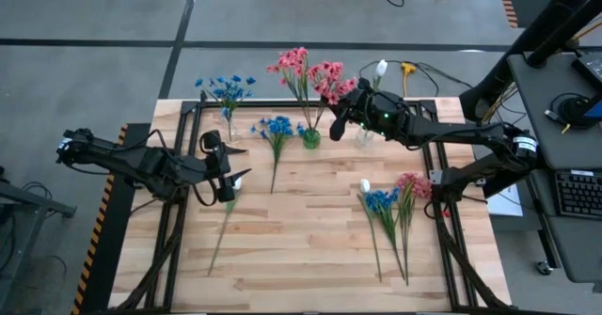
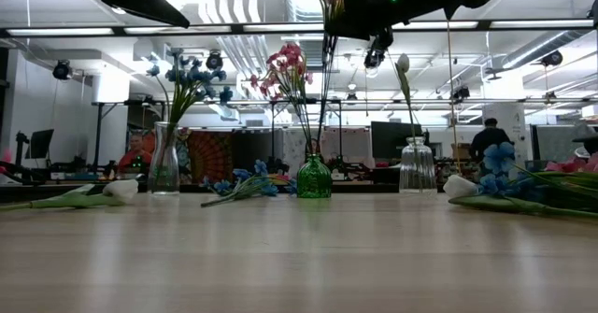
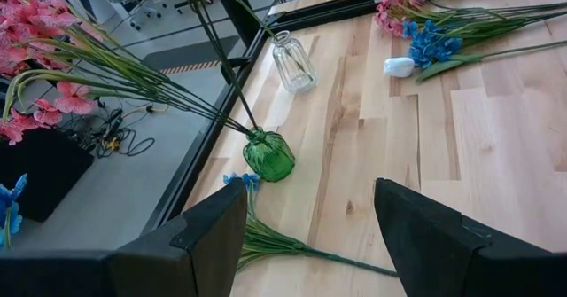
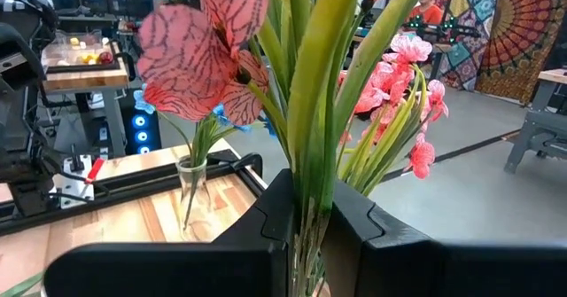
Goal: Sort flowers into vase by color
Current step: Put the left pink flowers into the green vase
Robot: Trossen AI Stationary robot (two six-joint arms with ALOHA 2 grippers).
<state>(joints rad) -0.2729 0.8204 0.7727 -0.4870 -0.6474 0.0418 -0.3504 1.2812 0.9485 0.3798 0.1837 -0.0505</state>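
My right gripper (image 1: 335,121) is shut on a pink-red flower bunch (image 1: 329,78) above the green vase (image 1: 310,138), which has other pink-red flowers in it. A clear vase (image 1: 229,125) holds blue flowers, and another clear vase (image 1: 365,136) holds a white bud. My left gripper (image 1: 232,172) hovers open near the table's left side, over a white tulip (image 1: 226,216) lying flat. A blue flower (image 1: 277,129) lies beside the green vase. More blue, pink and white flowers (image 1: 390,202) lie in a pile on the right. My right gripper pinches the bunch's green stems (image 4: 310,186) between its two fingers, below the blooms. The fingers come roughly level from the table's right and lie across the stems. The bunch stands nearly upright, and its long stems (image 3: 221,53) run down into the green vase's neck (image 3: 257,133).
The three vases stand in a row along the far edge, spaced well apart. The table's dark frame rails (image 1: 179,155) run along both sides. The middle and near part of the wooden top (image 1: 301,240) is bare. Cables lie on the floor beyond the far edge.
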